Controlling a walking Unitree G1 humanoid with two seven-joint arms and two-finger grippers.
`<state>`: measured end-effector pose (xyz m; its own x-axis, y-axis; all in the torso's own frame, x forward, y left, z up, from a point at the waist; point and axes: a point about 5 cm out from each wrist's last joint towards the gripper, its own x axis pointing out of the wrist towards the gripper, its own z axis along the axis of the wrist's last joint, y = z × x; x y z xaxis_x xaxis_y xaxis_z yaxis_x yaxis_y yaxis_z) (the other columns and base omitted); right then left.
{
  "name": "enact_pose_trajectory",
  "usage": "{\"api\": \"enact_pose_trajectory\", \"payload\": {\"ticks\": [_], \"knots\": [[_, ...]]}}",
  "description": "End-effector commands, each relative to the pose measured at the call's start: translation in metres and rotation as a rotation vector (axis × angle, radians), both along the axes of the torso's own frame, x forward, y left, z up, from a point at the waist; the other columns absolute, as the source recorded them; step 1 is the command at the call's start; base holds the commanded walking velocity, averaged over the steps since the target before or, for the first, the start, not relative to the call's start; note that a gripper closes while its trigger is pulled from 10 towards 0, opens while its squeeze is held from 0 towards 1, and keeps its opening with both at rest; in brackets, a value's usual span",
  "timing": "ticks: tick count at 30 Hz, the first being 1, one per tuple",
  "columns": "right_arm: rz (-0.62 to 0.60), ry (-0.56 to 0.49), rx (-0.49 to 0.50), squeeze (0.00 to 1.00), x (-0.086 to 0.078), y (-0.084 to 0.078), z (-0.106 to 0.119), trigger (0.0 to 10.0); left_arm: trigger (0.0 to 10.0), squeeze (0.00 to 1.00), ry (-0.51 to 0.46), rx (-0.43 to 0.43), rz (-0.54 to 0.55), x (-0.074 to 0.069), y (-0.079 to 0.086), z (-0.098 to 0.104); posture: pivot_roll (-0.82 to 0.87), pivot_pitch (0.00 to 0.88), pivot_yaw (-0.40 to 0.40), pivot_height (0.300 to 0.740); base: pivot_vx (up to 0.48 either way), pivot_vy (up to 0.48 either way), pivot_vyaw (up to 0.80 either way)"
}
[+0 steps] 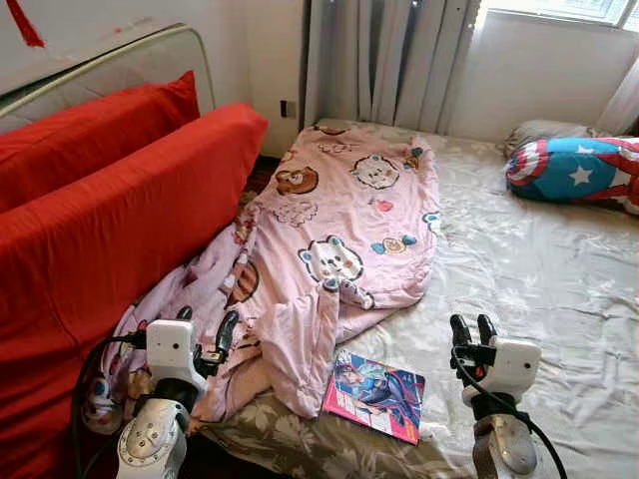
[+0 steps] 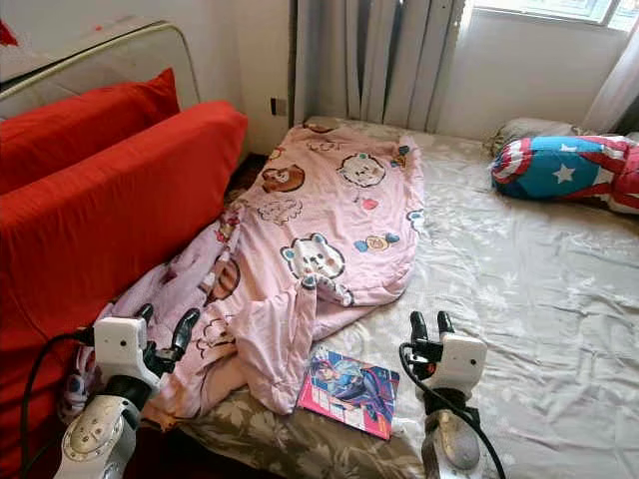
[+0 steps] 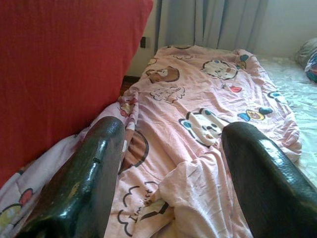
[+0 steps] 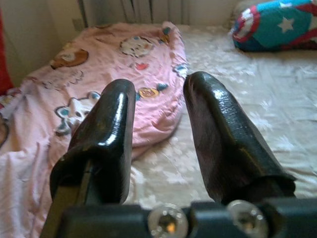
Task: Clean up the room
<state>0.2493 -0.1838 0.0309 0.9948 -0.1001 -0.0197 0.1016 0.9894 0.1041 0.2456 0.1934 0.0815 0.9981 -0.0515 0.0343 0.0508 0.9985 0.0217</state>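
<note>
R tool point(image 4: 158, 104) open, empty, over bed sheet point(image 4: 277, 109) beside pink blanket point(image 4: 99, 74).

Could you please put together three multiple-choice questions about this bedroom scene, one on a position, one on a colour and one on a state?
1. Where does the comic book lie?
A. on the bed sheet by the near edge of the pink quilt
B. on top of the red cushions
C. beside the star pillow

2. What colour are the big cushions on the robot's left?
A. blue
B. red
C. grey

3. How is the left pincer set?
A. shut on the quilt
B. shut on the book
C. open, holding nothing

Answers:
1 A, the book rests on the sheet just past the quilt's lower fold.
2 B, both cushions are plain red.
3 C, the left wrist view shows its fingers spread apart with the quilt beyond them.
</note>
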Motion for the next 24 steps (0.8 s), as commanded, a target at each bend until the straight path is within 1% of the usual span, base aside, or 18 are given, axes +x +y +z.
{"api": "enact_pose_trajectory", "payload": {"ticks": [1, 2, 3, 7, 9, 14, 20, 23, 24], "knots": [[0.004, 0.045, -0.007, 0.00, -0.003, 0.003, -0.004, 10.0, 10.0, 0.00, 0.012, -0.006, 0.002, 0.001, -0.002, 0.000, 0.04, 0.000, -0.076, 0.740, 0.000, 0.000, 0.00], [0.006, 0.060, -0.005, 0.00, -0.003, 0.003, -0.005, 10.0, 10.0, 0.00, 0.012, -0.006, 0.003, 0.001, -0.001, 0.001, 0.03, 0.000, -0.077, 0.740, 0.000, 0.000, 0.00], [0.013, 0.059, 0.004, 0.00, -0.002, 0.004, -0.004, 10.0, 10.0, 0.00, 0.013, -0.004, 0.005, 0.002, 0.000, 0.001, 0.03, 0.000, -0.077, 0.730, 0.000, 0.000, 0.00], [0.028, 0.046, -0.011, 0.00, -0.002, 0.005, -0.003, 10.0, 10.0, 0.00, 0.015, -0.005, 0.010, 0.003, 0.001, -0.001, 0.04, 0.000, -0.084, 0.711, 0.000, 0.000, 0.00], [0.027, 0.046, -0.009, 0.00, -0.002, 0.005, -0.003, 10.0, 10.0, 0.00, 0.016, -0.007, 0.010, 0.003, 0.001, -0.001, 0.04, 0.000, -0.084, 0.711, 0.000, 0.000, 0.00], [0.014, 0.059, -0.011, 0.00, 0.001, 0.006, -0.004, 10.0, 10.0, 0.00, 0.023, -0.022, 0.003, 0.001, -0.008, -0.004, 0.05, 0.000, -0.083, 0.711, 0.000, 0.000, 0.00], [0.025, 0.089, -0.020, 0.00, 0.005, 0.012, -0.005, 10.0, 10.0, 0.00, 0.037, -0.019, -0.001, 0.001, -0.008, -0.006, 0.05, 0.000, -0.082, 0.711, 0.000, 0.000, 0.00], [0.017, 0.102, -0.022, 0.00, 0.005, 0.011, -0.008, 10.0, 10.0, 0.00, 0.046, -0.017, 0.006, 0.001, -0.007, -0.007, 0.05, 0.000, -0.081, 0.696, 0.000, 0.000, 0.00], [0.017, 0.090, -0.017, 0.00, 0.005, 0.011, -0.007, 10.0, 10.0, 0.00, 0.047, -0.017, 0.008, 0.001, -0.007, -0.007, 0.06, 0.000, -0.080, 0.696, 0.000, 0.000, 0.00]]}}
